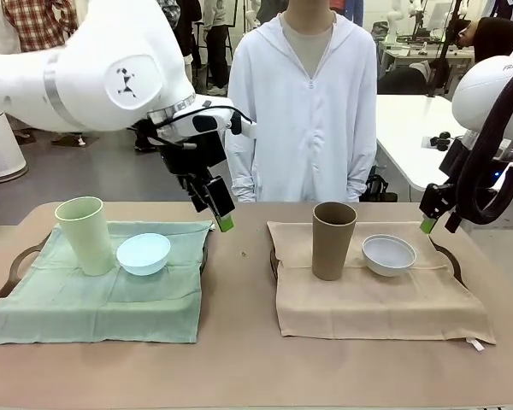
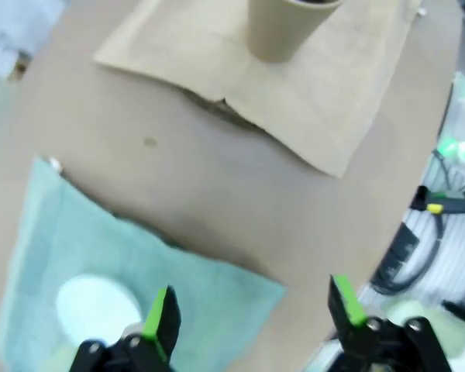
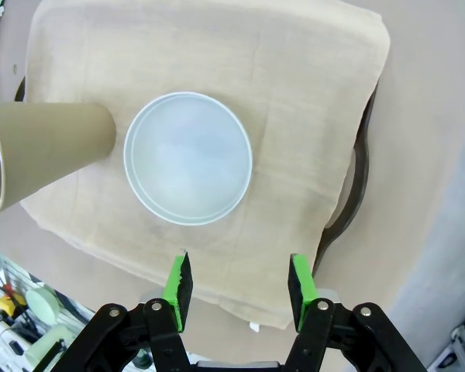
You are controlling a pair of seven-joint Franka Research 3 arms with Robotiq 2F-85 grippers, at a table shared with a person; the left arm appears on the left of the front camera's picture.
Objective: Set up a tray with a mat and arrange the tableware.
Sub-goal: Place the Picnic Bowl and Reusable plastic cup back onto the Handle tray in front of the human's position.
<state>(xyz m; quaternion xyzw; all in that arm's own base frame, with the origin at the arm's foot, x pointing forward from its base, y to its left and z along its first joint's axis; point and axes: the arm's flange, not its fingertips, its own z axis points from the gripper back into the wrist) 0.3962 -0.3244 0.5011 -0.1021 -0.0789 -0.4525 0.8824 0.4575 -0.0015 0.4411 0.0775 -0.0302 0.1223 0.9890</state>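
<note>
On the left tray [image 1: 15, 263] lies a green mat [image 1: 85, 299] with a pale green cup [image 1: 85, 235] and a light blue bowl [image 1: 144, 253] on it. The right tray [image 1: 450, 256] carries a beige mat [image 1: 376, 303], a brown cup [image 1: 333, 239] and a whitish bowl [image 1: 389, 254]. My left gripper [image 1: 221, 217] hangs open above the green mat's near right corner, holding nothing. In the left wrist view the gripper [image 2: 252, 310] is over the green mat [image 2: 178, 279]. My right gripper [image 1: 439, 224] is open and empty, just right of the whitish bowl [image 3: 187, 157] and above the beige mat [image 3: 294, 93].
A person in a white hooded jacket [image 1: 312, 111] stands at the table's far side, hands out of view. Bare brown table [image 1: 244, 282] runs between the two trays. The dark right tray rim [image 3: 358, 186] pokes out from under the beige mat.
</note>
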